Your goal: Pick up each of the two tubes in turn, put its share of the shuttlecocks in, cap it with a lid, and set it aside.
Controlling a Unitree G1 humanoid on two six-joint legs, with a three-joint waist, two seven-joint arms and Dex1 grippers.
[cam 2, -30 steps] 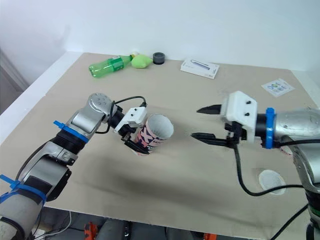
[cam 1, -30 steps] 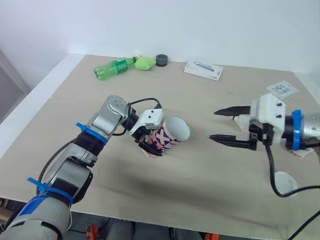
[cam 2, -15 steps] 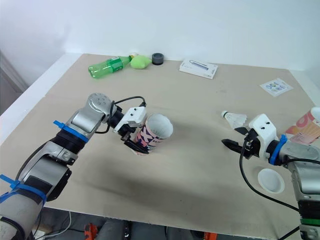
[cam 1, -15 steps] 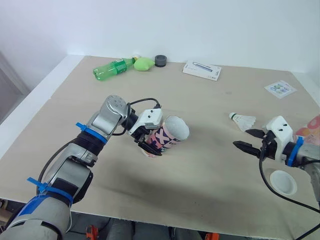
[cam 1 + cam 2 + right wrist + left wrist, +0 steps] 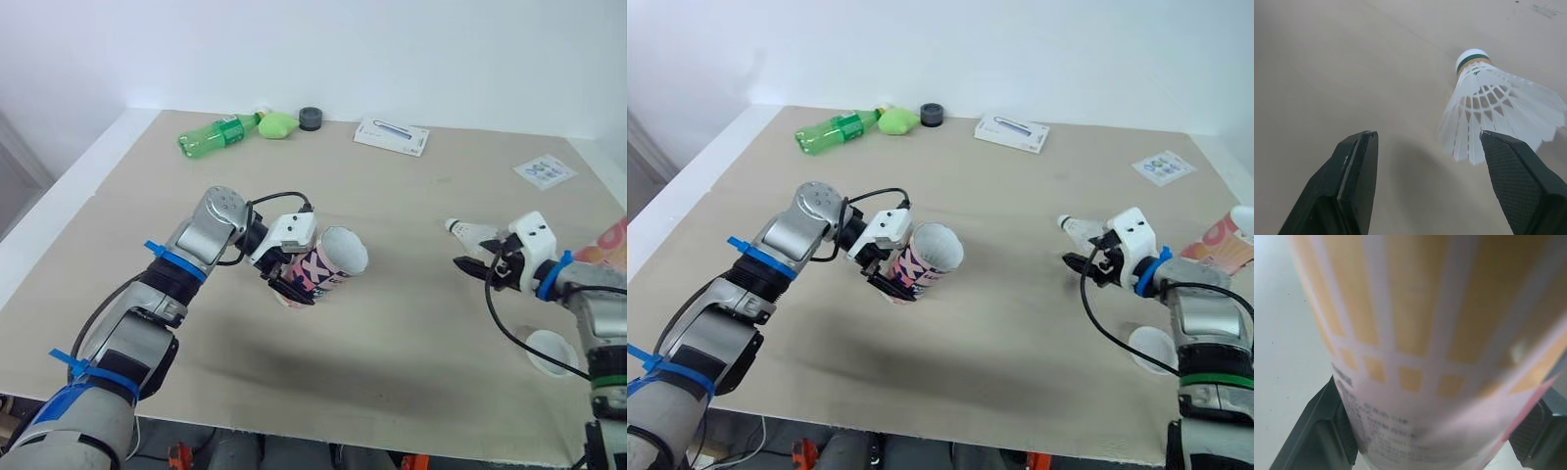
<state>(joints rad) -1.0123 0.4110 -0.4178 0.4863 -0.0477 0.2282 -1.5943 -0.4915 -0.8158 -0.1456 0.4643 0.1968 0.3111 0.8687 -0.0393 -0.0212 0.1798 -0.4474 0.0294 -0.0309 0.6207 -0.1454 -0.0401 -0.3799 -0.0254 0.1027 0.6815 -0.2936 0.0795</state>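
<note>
While the left gripper is pinching the pink tube between its fingers, holding it tilted near the middle of the table with its open mouth facing the robot's right, the right gripper is hovering with its fingers spread just beside a white shuttlecock. The shuttlecock is lying on its side on the table, its cork pointing away from that gripper. A second tube is standing at the table's right edge, and a white lid is resting nearer the front.
</note>
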